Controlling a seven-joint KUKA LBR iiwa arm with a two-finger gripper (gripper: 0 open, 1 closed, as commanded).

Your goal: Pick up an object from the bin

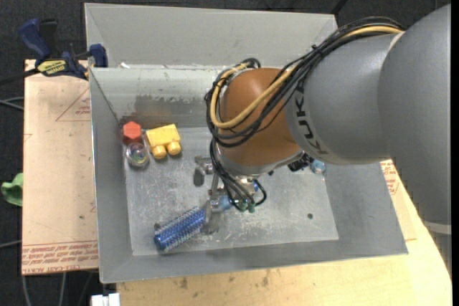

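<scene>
A blue bristly brush (179, 229) lies slanted on the bin floor near the front left. My gripper (217, 201) hangs under the arm's orange cover, low over the floor at the brush's right, upper end. From this angle I cannot make out whether it touches the brush. A yellow two-knobbed block (163, 140) rests further back to the left, well apart from the gripper.
A red hexagonal piece (131, 131) and a small clear round thing (136, 154) sit beside the yellow block by the left wall. The arm and its cover hang over the bin's middle and right. Bare floor shows at the front right.
</scene>
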